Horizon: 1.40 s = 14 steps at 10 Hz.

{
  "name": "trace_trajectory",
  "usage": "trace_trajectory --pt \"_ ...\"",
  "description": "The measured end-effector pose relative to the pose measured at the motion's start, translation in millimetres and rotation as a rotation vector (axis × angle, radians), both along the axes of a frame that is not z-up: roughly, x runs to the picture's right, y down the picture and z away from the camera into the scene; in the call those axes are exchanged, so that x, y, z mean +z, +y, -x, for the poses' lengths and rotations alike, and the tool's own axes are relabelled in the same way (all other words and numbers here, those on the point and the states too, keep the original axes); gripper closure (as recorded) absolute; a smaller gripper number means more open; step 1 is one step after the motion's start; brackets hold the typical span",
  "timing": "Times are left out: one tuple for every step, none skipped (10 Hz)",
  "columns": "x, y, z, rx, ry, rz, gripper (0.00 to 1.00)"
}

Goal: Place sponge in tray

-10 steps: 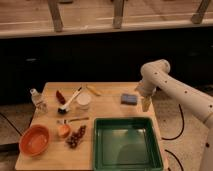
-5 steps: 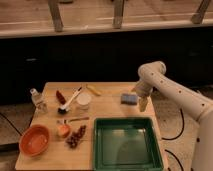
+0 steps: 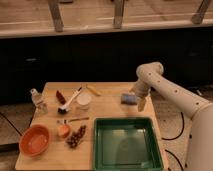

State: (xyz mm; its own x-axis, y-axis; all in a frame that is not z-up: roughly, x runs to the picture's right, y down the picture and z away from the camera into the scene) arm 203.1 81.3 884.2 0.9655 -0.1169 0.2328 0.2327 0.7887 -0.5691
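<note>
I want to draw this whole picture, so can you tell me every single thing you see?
flat rectangular blue-grey sponge: one, blue-grey, back right of the table, outside the tray
big square dark-green plastic tray: one, dark green, front right
round orange bowl: one, orange, front left corner
small white cup: one, white, back middle
white-handled dish brush: one, white handle, left of the cup
small clear bottle: one, clear, left edge
thin yellow item: one, yellow, behind the cup
small round orange item: one, orange, right of the bowl
brown lumpy cluster: one, brown, left of the tray
wooden table: one, light brown, under everything
white robot arm: one, reaching in from the right
gripper: one, open, just right of the sponge
</note>
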Motion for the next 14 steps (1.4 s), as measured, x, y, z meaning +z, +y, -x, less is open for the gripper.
trace_trajectory --pt "3.6 0 1 0.001 -0.003 0.003 0.2" --pt "7.3 0 1 0.005 -0.005 0.005 0.2" --pt "9.3 1 0 0.007 -0.005 0.008 0.2" --pt "12.4 2 0 0.011 -0.007 0.011 0.2" --pt "14.9 2 0 0.013 -0.008 0.014 0.2" --pt "19.1 3 0 0.015 -0.011 0.017 0.2" --pt "21.1 4 -1 0.017 -0.013 0.018 0.2" --pt "24.6 5 -2 0.018 -0.015 0.021 0.2" --pt "27.2 6 -2 0.018 -0.017 0.025 0.2" --pt "28.9 7 -2 0.017 -0.017 0.027 0.2" --pt "30.7 7 -2 0.017 -0.018 0.029 0.2" --pt "33.6 9 -3 0.019 -0.017 0.033 0.24" --pt "35.4 10 -3 0.018 -0.018 0.035 0.26" --pt "37.2 11 -3 0.017 -0.019 0.037 0.26"
